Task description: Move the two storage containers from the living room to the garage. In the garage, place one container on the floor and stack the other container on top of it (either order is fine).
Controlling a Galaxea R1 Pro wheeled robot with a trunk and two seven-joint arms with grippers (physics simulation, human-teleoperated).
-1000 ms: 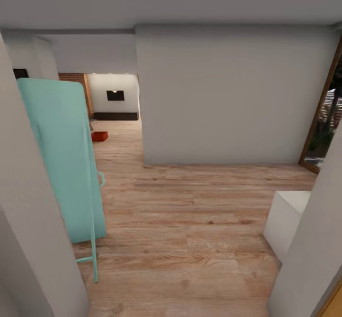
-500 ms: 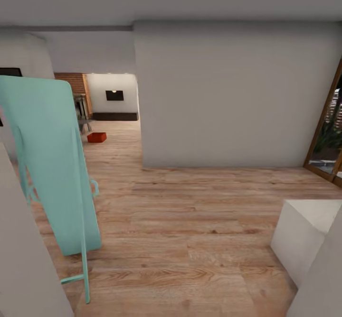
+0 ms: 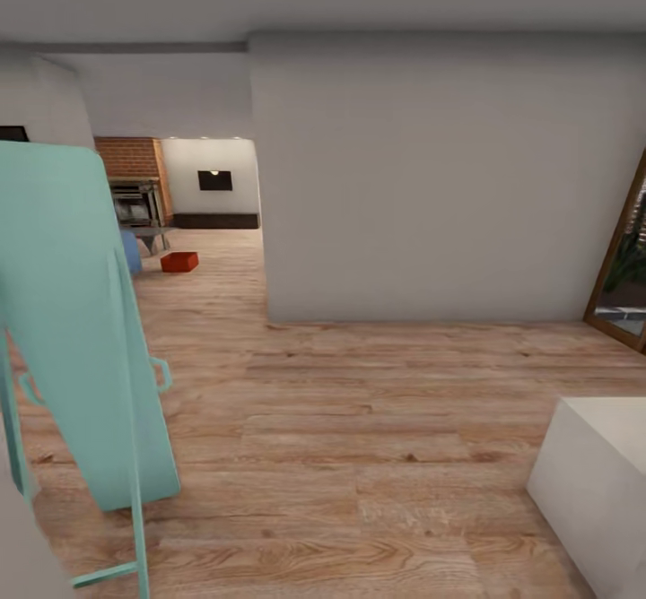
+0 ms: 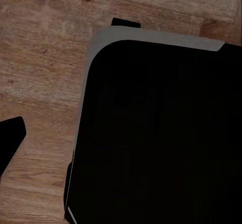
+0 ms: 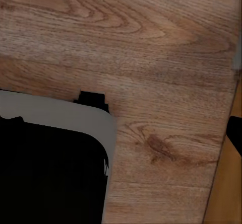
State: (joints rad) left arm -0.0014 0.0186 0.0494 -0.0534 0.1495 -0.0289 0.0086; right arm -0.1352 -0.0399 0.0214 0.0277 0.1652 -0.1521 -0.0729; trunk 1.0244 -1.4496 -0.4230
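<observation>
One red-orange storage container (image 3: 179, 262) sits far off on the light wood-plank floor of the living room, seen through the opening at the back left in the head view. Beside it are the red brick fireplace (image 3: 133, 161) and a low grey table (image 3: 151, 236). In the left wrist view a dark tip (image 4: 10, 139) shows at the frame's edge, over the planks and beside my black, grey-rimmed base (image 4: 161, 133). The right wrist view has a similar dark tip (image 5: 235, 132) at its edge, above the wood floor. Nothing is held in either view.
A tall teal folded board on a thin frame (image 3: 81, 330) leans close at the left. A white wall block (image 3: 431, 177) stands ahead, with the passage along its left side. A white box (image 3: 597, 482) sits low at the right, and a wood-framed glass door (image 3: 624, 267) at the far right.
The whole head view has shifted as the robot moves forward: the near walls have slid out at both sides, the teal board is closer, and more of the fireplace shows.
</observation>
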